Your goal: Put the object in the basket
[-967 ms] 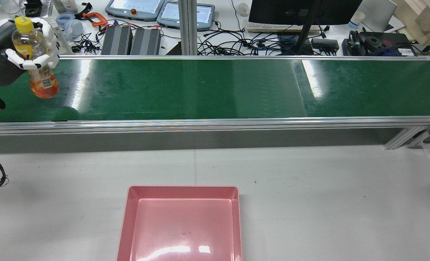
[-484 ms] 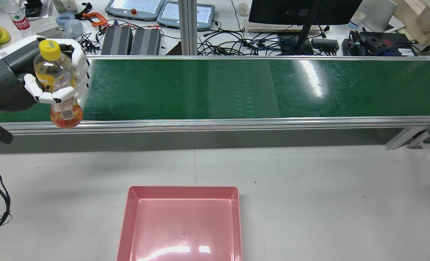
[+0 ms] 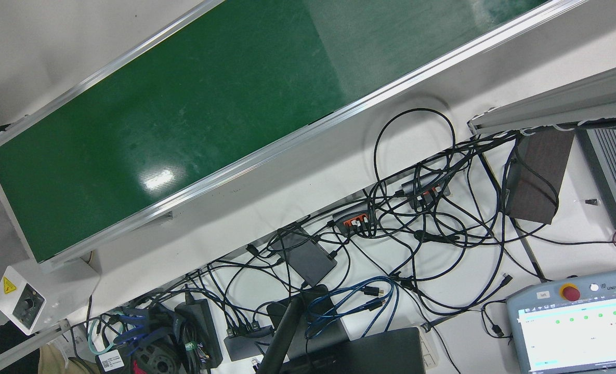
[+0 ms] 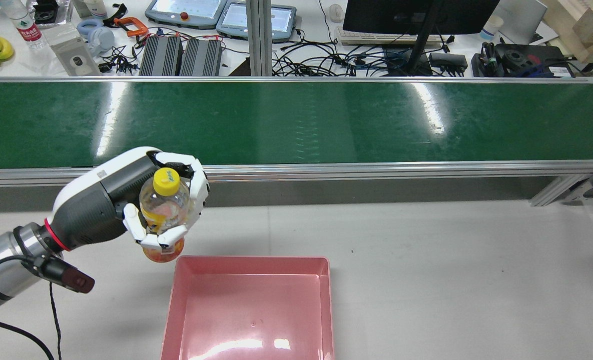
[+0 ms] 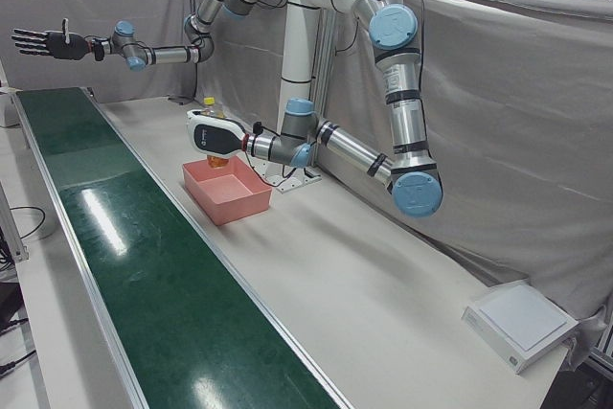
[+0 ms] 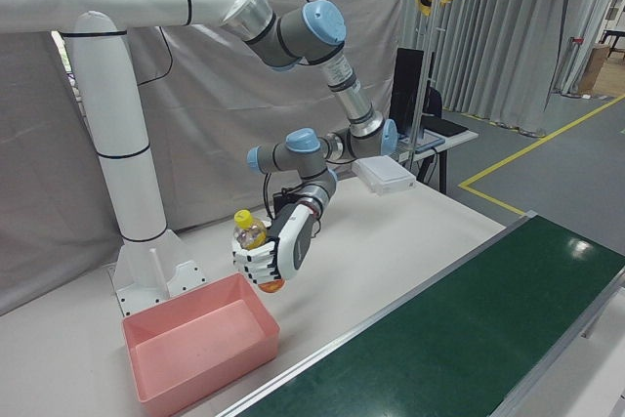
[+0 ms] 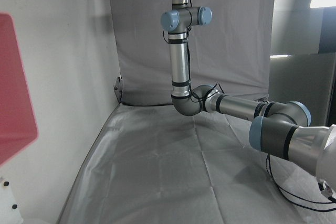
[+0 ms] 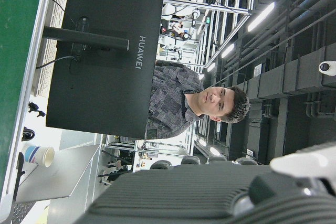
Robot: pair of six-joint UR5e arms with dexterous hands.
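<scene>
My left hand (image 4: pixel 118 195) is shut on a clear bottle (image 4: pixel 166 202) with a yellow cap and orange drink at its bottom. It holds the bottle upright in the air over the white table, just beyond the far left corner of the pink basket (image 4: pixel 251 259). The hand (image 6: pixel 285 249), the bottle (image 6: pixel 250 230) and the basket (image 6: pixel 210 368) also show in the right-front view. In the left-front view the left hand (image 5: pixel 213 133) hangs over the basket's far end (image 5: pixel 226 204). My right hand (image 5: pixel 43 42) is open, stretched out high above the belt's far end.
The long green conveyor belt (image 4: pixel 296 122) with aluminium rails runs across the table beyond the basket. Behind it a bench holds cables, a monitor and teach pendants (image 4: pixel 186 11). White table (image 4: pixel 451 280) lies right of the basket.
My left hand has carried the bottle off the belt's left end, towards the near side and to the right, and lower. It now hangs by the basket's far left corner.
</scene>
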